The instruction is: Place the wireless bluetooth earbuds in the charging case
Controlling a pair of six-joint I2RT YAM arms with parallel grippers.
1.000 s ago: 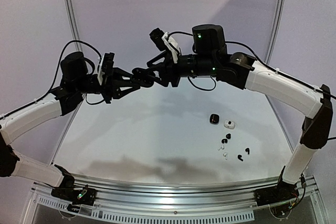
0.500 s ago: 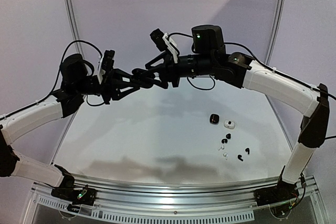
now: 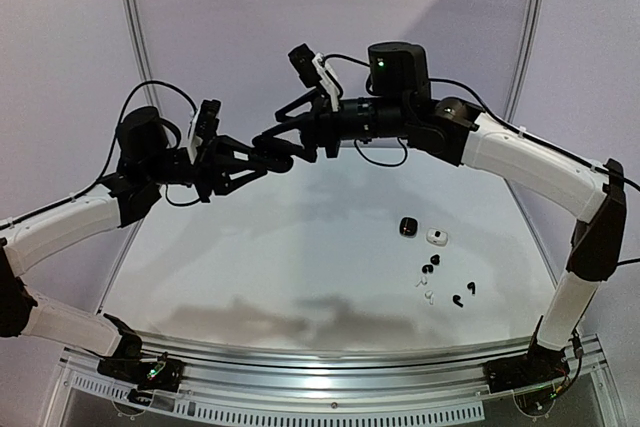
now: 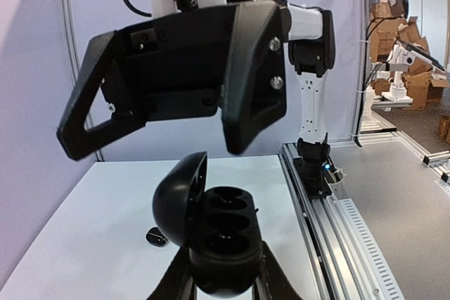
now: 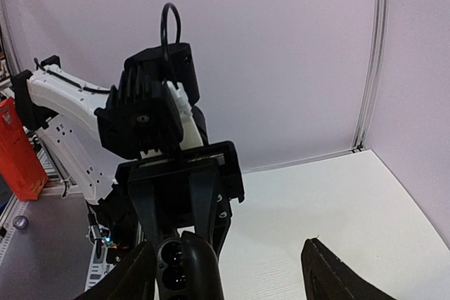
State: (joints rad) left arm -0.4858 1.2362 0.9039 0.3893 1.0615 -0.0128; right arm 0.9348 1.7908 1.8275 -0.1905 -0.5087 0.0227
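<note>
- A white table is stretching out under both arms. Lilac wall panels are closing it in behind and at the sides, and a metal rail is running along its near edge.
- Both arms are hanging high over the far middle of the table, well above it, with their tips meeting.
- The left gripper is clamping one open black charging case, its lid tipped up to one side.
- The right gripper is spreading its fingers wide, gripping nothing, right beside that case.
- Two small closed cases are sitting side by side on the right half of the table, a black one and a white one.
- Six earbuds are lying loose just nearer than these, well in from the edges. As far as their small size allows, four are black and two are white.
</note>
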